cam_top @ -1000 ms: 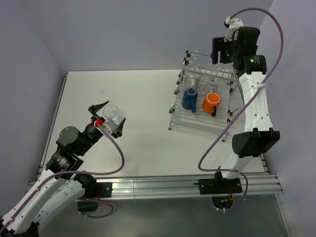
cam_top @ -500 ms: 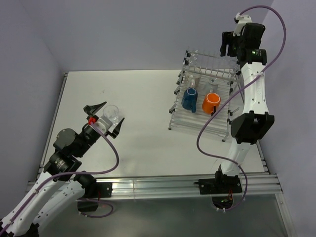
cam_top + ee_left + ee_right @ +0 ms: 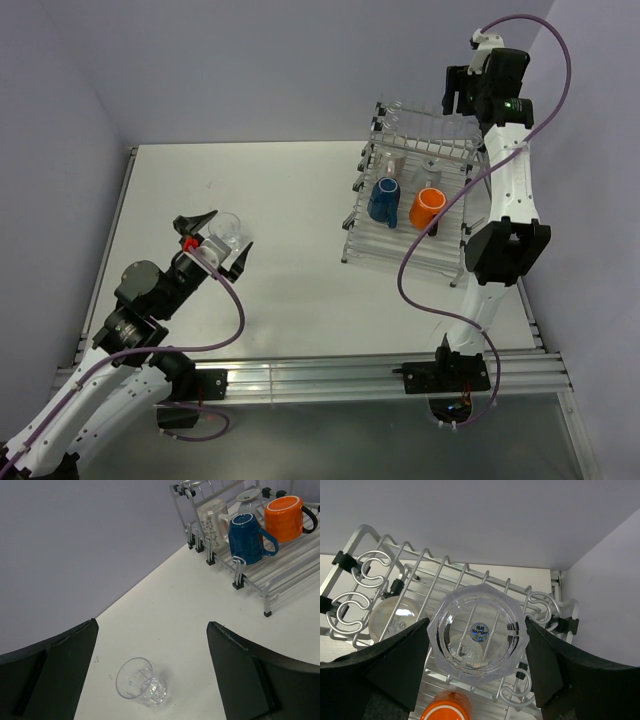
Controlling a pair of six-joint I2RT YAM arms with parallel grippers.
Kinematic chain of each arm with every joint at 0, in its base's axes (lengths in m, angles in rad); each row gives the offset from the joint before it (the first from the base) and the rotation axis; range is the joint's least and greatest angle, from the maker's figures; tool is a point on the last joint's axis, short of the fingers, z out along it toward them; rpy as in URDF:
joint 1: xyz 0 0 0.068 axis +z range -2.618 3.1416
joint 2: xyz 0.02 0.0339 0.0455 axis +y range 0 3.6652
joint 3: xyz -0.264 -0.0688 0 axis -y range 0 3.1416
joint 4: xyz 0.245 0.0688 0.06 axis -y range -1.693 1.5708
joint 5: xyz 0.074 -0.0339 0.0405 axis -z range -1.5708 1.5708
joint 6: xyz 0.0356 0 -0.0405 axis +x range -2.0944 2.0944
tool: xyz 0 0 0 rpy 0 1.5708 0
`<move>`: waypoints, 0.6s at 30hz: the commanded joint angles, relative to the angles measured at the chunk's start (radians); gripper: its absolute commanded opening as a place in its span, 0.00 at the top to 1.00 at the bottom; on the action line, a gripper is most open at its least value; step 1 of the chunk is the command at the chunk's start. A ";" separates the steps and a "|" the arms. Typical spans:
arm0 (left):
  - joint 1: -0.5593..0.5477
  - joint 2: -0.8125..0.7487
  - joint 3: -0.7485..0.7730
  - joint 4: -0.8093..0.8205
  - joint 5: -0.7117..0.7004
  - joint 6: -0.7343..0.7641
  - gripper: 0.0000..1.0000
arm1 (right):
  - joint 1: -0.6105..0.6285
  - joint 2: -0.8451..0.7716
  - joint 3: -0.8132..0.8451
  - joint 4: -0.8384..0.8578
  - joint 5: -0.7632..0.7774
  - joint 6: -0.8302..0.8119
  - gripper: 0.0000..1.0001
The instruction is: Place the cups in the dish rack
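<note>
Since a second ago my right arm has moved sideways and dipped a little, its claw still above the far edge of the dish rack (image 3: 405, 245); my left arm has barely shifted.

At the left, my left claw (image 3: 218, 240) is spread as wide as it goes and hangs over the white table (image 3: 290, 180). A loose tumbler (image 3: 141, 682) rests on the table below the gap, standing upright, touched by neither finger.

To the right, the rack stands at the table's far right. The white mug (image 3: 212, 515), blue mug (image 3: 383, 198) and orange mug (image 3: 427, 208) sit mouth-down in it.

Farthest right, my right claw (image 3: 477, 630) pinches a second tumbler (image 3: 477, 645) by its sides, high over the rack's far prongs, base toward the camera.
</note>
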 commanded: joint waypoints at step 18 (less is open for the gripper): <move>0.005 -0.014 -0.009 0.015 -0.012 -0.017 0.01 | 0.000 0.002 0.044 0.077 0.036 -0.008 0.75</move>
